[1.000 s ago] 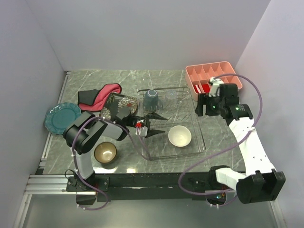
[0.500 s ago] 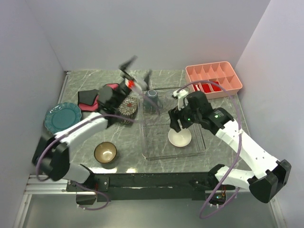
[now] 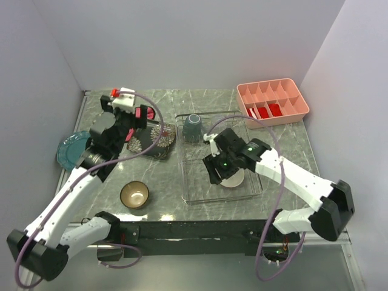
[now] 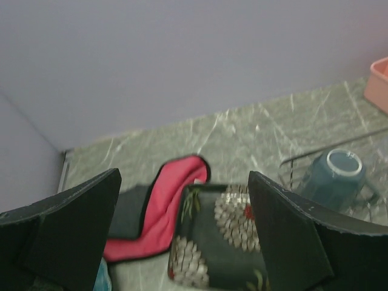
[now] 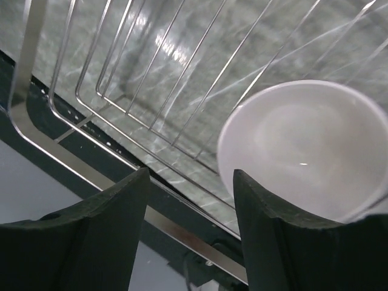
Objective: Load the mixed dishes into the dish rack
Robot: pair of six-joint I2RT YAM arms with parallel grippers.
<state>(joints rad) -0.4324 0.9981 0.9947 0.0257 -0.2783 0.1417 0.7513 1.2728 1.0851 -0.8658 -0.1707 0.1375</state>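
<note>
- The dish rack (image 3: 193,189) holds the grey-blue mug (image 3: 193,126) and a white-lined bowl (image 5: 303,145).
- The square flowered plate (image 4: 218,242) lies flat just left of the rack.
- The right gripper (image 5: 189,206) is spread and empty beside the bowl.
- The left gripper (image 4: 182,188) is spread wide and empty above the plate.

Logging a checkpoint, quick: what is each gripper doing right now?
Left gripper: open, holding nothing.
Right gripper: open, holding nothing, above the dish rack.
</note>
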